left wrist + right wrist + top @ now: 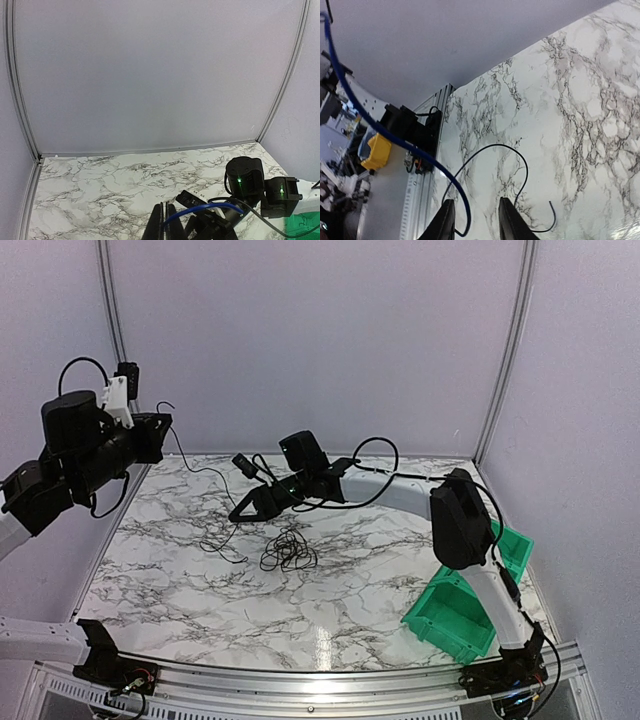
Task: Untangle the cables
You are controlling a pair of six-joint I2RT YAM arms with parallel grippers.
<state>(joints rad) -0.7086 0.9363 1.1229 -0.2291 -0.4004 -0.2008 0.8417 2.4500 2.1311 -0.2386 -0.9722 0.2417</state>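
Hanging high over the far left corner of the bench [180, 590], the left pincer [166, 210] has its jaws pressed together. A thin blue cable [195, 211] starts at them and arcs off to the right in the left wrist view. It looks pinched there, though the contact sits at the picture's bottom edge. From above, a thin strand drops from this pincer to the bench and wanders toward the middle. The right pincer [476, 201] reaches low across the middle of the bench with its tips pointing left and its jaws apart. The blue cable comes down from the upper left and bends in the gap close to one finger, not clamped. Beyond the fingers the same cable [526, 167] lies in an open loop on the marble, its free end off to the right. The remaining cables form a small dark tangle [288, 550] flat on the bench, near the right pincer but not touching it. A green bin [465, 605] stands at the bench's right edge beside the right arm, well apart from the tangle.
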